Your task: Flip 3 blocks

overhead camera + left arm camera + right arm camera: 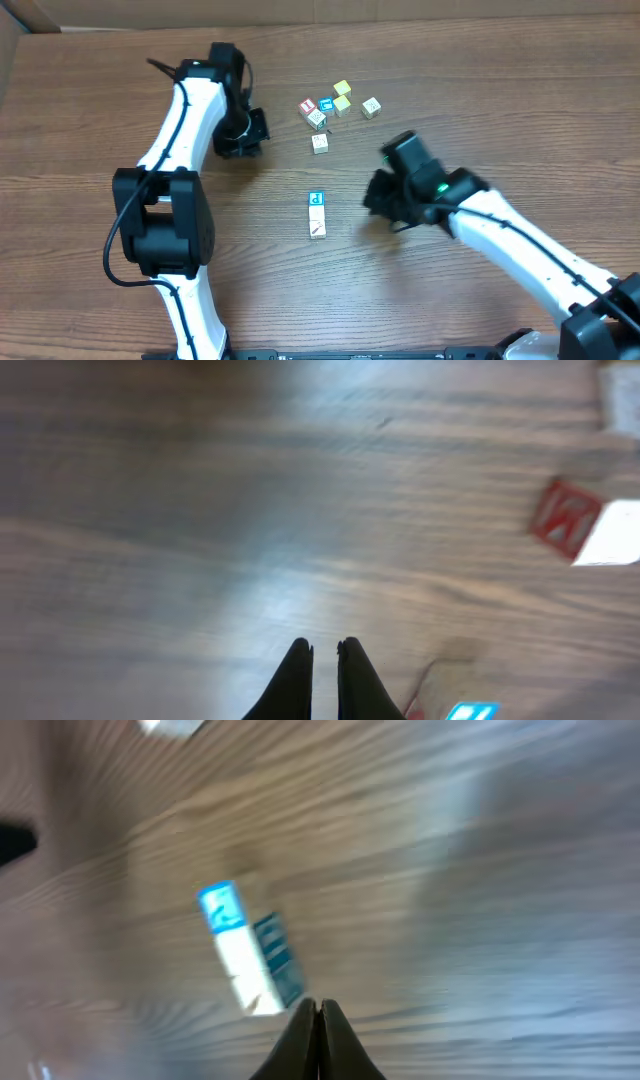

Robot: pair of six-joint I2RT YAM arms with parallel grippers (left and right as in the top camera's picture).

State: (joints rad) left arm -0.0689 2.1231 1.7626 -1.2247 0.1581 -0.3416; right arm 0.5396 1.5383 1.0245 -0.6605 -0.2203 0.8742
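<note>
Three small pale blocks lie in a short row mid-table. The block with a blue letter face (317, 199) is at the far end, a plain-looking one (317, 215) sits in the middle, and one with a reddish mark (318, 232) is nearest. The right wrist view shows this row blurred (245, 952), just ahead and left of my right gripper (318, 1008). That gripper (368, 197) is shut and empty, to the right of the row. My left gripper (258, 128) is also shut and empty, left of the far cluster; its tips (324, 650) hang over bare wood.
Several loose cubes cluster at the far middle: a red one (307, 106), a blue one (326, 104), two yellow ones (342, 89), and pale ones (371, 106). In the left wrist view the red cube (565, 518) lies to the right.
</note>
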